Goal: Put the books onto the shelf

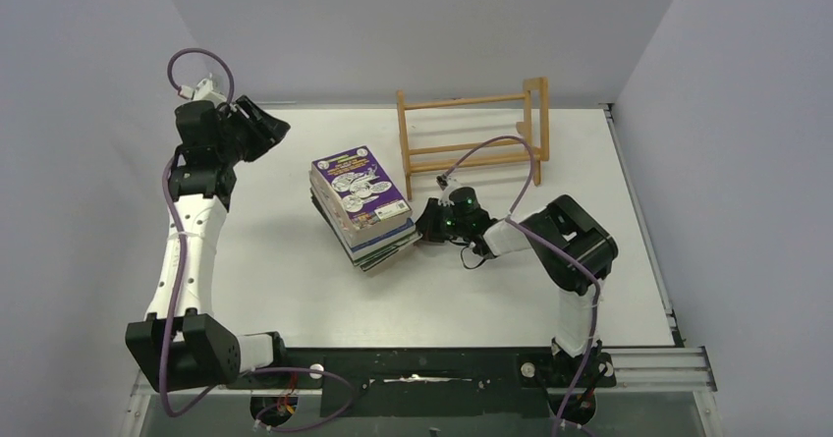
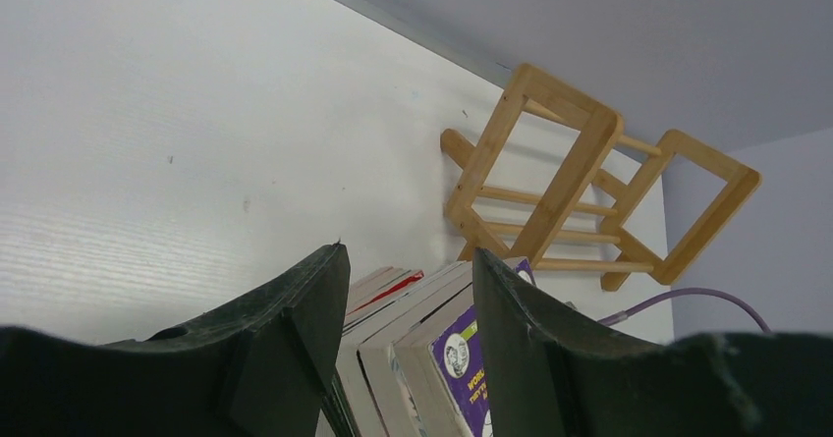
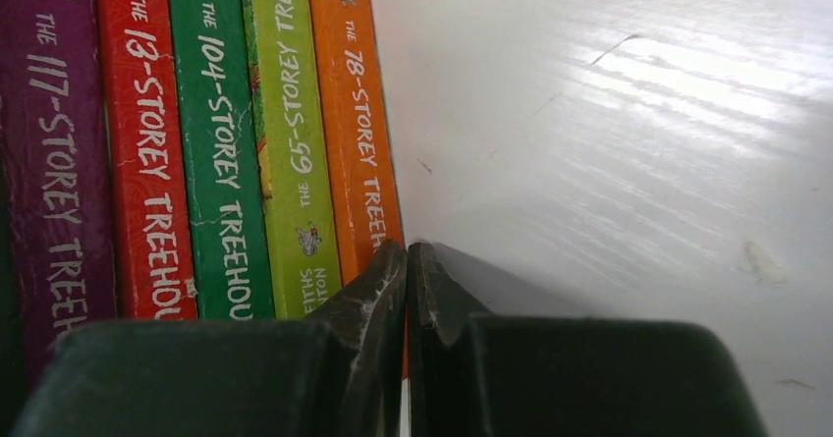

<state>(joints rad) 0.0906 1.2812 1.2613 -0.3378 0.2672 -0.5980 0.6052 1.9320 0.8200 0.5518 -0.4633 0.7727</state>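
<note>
Pressed together at the bottom of the right wrist view, the right fingers [image 3: 378,295] are shown with no gap between their tips and nothing pinched. They are set low on the white desk [image 3: 609,162], and their tips lie at the lower end of the orange spine [image 3: 359,113]. Whether that spine is actually touched cannot be told. To its left in the same frame, a light green spine [image 3: 285,133], a dark green spine [image 3: 218,142], a red spine [image 3: 142,152] and a purple spine [image 3: 54,162] are lined up side by side. Each is lettered with a "Storey Treehouse" title.

From overhead, the books [image 1: 361,201] are seen as one slightly skewed stack lying flat in the middle of the desk, topped by a purple cover with cartoons. The right fingers are placed just beside the right side of the stack. The shelf [image 1: 472,133] is found in the upper middle of that frame, near the back edge of the desk, apart from the stack and up and to its right.

The left fingers [image 2: 295,339] are spread apart and nothing is gripped by them. Through their gap, page edges of the stack are seen at the bottom of the left wrist view, with the shelf at its upper right. Overhead, the left arm is shown raised at the upper left, well apart from the books.
</note>
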